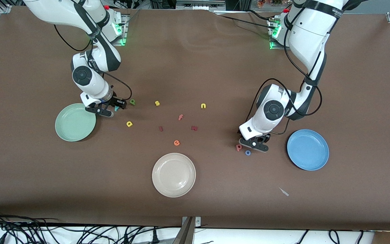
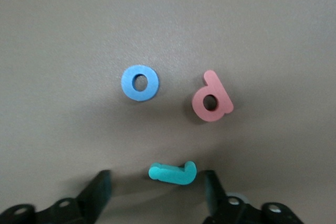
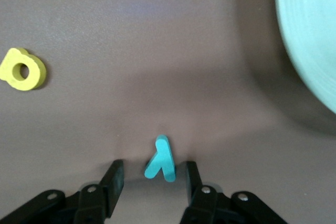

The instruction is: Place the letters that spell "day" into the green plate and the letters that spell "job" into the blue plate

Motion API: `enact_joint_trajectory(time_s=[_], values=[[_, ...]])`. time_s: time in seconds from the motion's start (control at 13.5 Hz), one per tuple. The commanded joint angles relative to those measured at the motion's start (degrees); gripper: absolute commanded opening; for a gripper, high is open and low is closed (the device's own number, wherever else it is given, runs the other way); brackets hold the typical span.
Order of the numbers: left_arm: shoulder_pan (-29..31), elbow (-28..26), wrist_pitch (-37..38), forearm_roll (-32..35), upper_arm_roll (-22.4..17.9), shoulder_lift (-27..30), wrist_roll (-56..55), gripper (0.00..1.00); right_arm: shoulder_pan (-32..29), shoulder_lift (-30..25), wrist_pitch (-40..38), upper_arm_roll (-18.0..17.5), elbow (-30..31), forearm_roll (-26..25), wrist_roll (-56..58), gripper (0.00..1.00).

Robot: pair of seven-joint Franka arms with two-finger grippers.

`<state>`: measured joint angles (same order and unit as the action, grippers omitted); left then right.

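Straddling j [image 2: 173,173] with left claw [image 2: 157,190] parted, lower right; right claw [image 3: 152,182] parted around y [image 3: 161,159], beside green plate [image 1: 75,122].

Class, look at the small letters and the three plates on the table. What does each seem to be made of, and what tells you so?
The letters, such as the blue o, pink b and teal j, look like matte foam: thick, flat-cut, soft-edged, without shine. The green plate, blue plate and cream plate are probably smooth plastic; faint highlights show on their rims, though glazed ceramic cannot be ruled out.
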<state>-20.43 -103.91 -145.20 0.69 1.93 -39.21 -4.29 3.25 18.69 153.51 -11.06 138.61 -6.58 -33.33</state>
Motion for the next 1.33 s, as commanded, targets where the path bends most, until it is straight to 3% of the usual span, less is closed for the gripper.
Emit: enact_joint_trajectory(time_s=[0.0,0.15,0.52,0.82,0.96,1.04,1.26], values=[[-2.5,0.4,-1.0,-1.4,-1.8,-1.6,0.1,0.60,0.2,0.7,0.6,0.3,-0.6,0.8,0.8,0.57],[-2.7,0.5,-1.0,-1.3,-2.4,-1.7,0.1,0.56,-0.1,0.9,0.6,0.3,-0.9,0.4,1.0,0.56],[-3.0,0.4,-1.0,-1.1,-3.2,-1.2,0.2,0.28,-0.3,1.2,0.6,0.3,-1.0,0.4,1.8,0.48],[-2.2,-0.2,-0.2,-1.1,-3.3,2.6,0.9,0.28,-0.3,1.6,0.7,0.4,-1.0,0.3,1.9,0.34],[1.3,-3.6,1.8,-0.7,-3.3,8.8,0.9,0.28,-0.3,2.3,2.1,0.8,-1.0,0.3,1.9,0.31],[3.5,-6.2,2.6,-0.5,-3.2,11.9,1.6,0.28,-0.3,2.5,2.2,0.9,-1.0,0.3,1.9,0.25],[12.1,-12.8,2.6,-0.5,-1.9,18.2,12.7,0.28,-0.3,2.4,2.2,0.9,-0.9,0.3,1.9,0.22]])
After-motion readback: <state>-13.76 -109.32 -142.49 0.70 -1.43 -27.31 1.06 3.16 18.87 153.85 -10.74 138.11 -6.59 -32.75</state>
